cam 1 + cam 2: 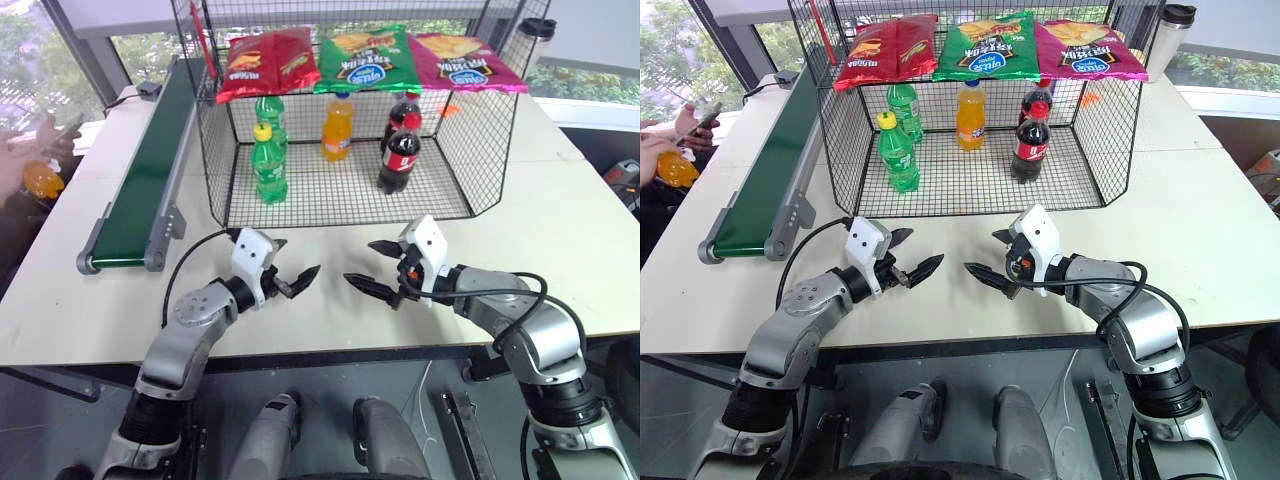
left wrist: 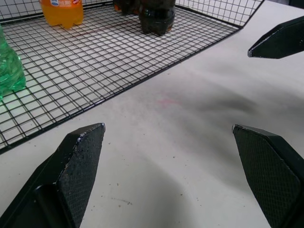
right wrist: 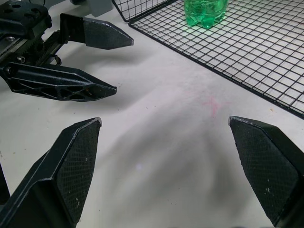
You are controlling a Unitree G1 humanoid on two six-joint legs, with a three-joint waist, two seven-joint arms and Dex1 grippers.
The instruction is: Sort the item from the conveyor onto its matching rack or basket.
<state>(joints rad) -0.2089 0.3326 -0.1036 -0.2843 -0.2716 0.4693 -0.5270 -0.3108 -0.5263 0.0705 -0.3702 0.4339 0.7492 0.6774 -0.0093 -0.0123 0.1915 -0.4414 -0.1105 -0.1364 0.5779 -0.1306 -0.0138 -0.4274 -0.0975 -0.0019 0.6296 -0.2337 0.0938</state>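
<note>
I see the black wire cage (image 1: 480, 150) standing on the white table (image 1: 560, 250), and I use it as my landmark. An orange soda bottle (image 1: 338, 127) stands upright inside the cage, near the back, between the green bottles (image 1: 267, 160) and the dark cola bottles (image 1: 400, 152). Three chip bags (image 1: 365, 58) lie on the cage's flat top. The green conveyor (image 1: 145, 180) runs along the cage's left side. My left claw (image 1: 290, 280) and right claw (image 1: 378, 270) hover just above the table in front of the cage, tips facing each other. Both claws are wide open and hold nothing. A person's hand (image 1: 25, 150) with something orange (image 1: 42, 180) shows far left of the cage.
</note>
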